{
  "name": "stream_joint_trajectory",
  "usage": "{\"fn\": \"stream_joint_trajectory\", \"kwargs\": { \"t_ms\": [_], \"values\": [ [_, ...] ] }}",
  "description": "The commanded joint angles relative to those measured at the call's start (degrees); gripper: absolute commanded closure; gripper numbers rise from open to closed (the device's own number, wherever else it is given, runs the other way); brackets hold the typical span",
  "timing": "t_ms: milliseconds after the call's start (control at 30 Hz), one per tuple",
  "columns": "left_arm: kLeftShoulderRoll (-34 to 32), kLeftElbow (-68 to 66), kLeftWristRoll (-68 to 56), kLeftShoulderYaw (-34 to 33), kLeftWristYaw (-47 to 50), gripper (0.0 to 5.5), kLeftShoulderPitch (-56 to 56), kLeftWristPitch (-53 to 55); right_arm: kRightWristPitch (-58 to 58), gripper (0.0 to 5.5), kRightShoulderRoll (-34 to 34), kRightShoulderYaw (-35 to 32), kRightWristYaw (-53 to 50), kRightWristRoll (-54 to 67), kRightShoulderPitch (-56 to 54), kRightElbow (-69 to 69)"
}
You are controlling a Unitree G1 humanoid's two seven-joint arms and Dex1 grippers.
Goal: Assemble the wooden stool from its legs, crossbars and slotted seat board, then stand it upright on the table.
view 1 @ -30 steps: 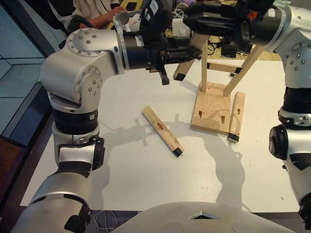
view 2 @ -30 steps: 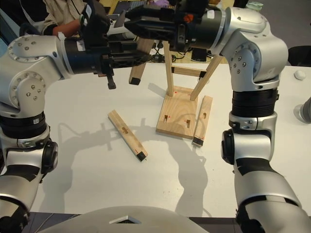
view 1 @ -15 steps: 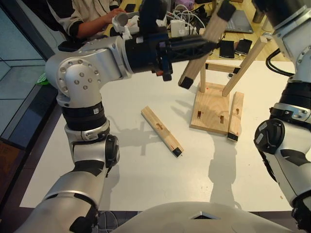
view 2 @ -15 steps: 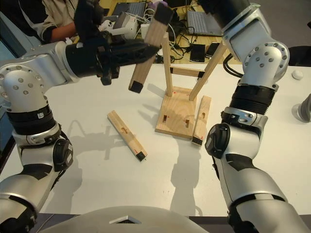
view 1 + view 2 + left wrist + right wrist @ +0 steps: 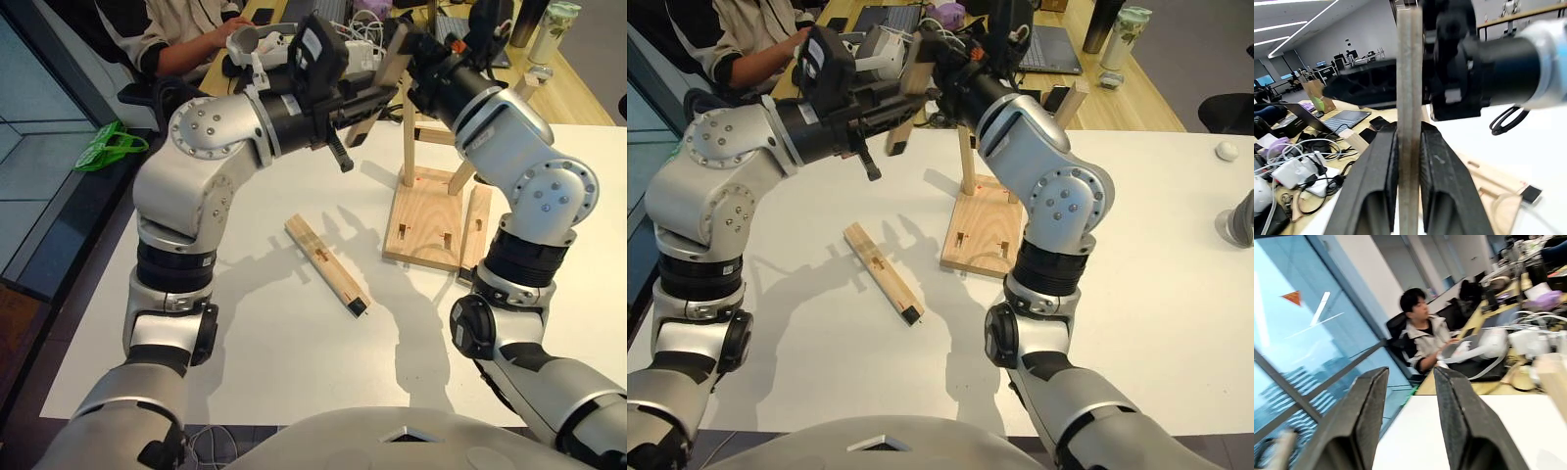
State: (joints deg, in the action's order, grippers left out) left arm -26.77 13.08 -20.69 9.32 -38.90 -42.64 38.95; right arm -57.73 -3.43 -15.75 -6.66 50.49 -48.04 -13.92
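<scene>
The table [image 5: 294,372] is white. The seat board [image 5: 423,220] is pale wood with dark slots and small red marks. The lying leg [image 5: 326,264] and the held leg [image 5: 1409,73] are the same pale wood, each with a black tip. The left hand [image 5: 1409,132] and the right hand [image 5: 1410,374] are black.

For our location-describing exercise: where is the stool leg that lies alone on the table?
In the left eye view, the loose leg lies flat near the middle of the table, to the robot's left of the seat board and apart from it.
</scene>
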Motion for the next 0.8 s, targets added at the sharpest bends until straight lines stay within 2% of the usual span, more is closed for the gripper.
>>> {"fn": "stream_joint_trajectory", "kwargs": {
  "t_ms": [33, 200, 267, 300, 400, 500, 600, 700, 800],
  "values": [
    [-1.82, -1.91, 4.46, 2.42, 0.41, 5.10, 2.61, -1.14, -3.33, 3.75, 2.07, 2.13, 3.58, 5.19, -1.00, -3.65],
    [-1.51, -1.48, 6.03, 2.33, 0.59, 5.10, 3.15, -1.73, -4.30, 3.75, 3.44, 3.36, 2.92, 5.62, 1.53, -3.85],
    [-1.44, -0.14, 5.19, 0.36, 1.60, 5.10, 3.24, -0.08, -2.39, 3.75, 3.80, 2.62, 1.29, 3.61, 2.18, -2.56],
    [-1.25, 0.93, 3.90, -1.81, 2.73, 5.10, 3.56, 1.99, -1.05, 3.75, 4.14, 1.78, 0.47, 2.45, 2.41, -1.82],
    [-2.17, 5.66, -4.25, -15.04, 7.12, 5.10, 6.03, 22.57, -0.83, 3.75, 10.11, 2.33, 2.63, -1.40, 6.66, -1.99],
    [-6.19, 9.02, -8.23, -19.77, 6.24, 5.10, 9.52, 39.11, -5.00, 3.75, 20.87, 7.72, 11.21, -2.68, 14.09, -5.95],
    [-4.79, 9.68, -8.95, -23.80, 7.82, 5.10, 12.36, 50.62, -5.70, 3.75, 36.00, 15.04, 27.28, -3.06, 23.24, -11.86],
    [-4.93, 10.16, -10.28, -21.93, 8.37, 5.10, 18.37, 53.43, 0.08, 3.75, 50.01, 21.05, 45.40, -6.21, 31.46, -16.27],
    [-1.61, 8.04, -10.44, -20.48, 10.20, 5.10, 20.49, 53.49, 4.70, 3.75, 54.35, 24.37, 54.18, -8.96, 34.46, -16.96]
  ]
}}
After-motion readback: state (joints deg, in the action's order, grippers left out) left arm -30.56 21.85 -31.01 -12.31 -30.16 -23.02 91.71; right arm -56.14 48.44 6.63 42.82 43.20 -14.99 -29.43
